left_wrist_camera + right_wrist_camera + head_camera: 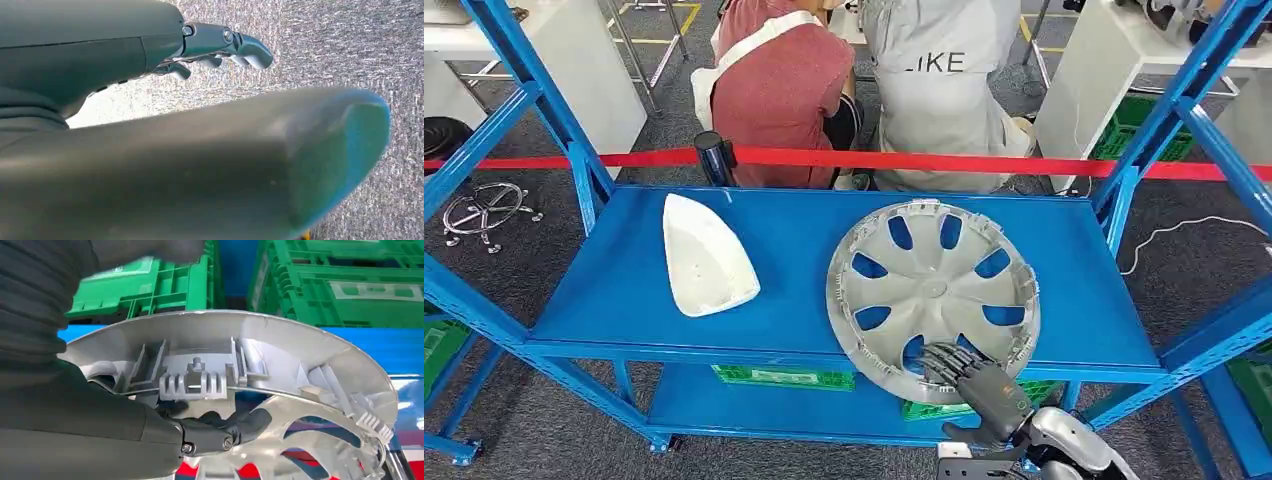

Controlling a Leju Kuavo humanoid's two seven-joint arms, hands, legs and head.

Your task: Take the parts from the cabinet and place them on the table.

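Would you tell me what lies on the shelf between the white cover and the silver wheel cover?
Nothing: in the head view, only bare blue shelf separates the white cover from the silver wheel cover, whose near rim the right hand grips.

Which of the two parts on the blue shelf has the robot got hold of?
The round silver wheel cover; the right hand grips its near rim. The white part lies untouched.
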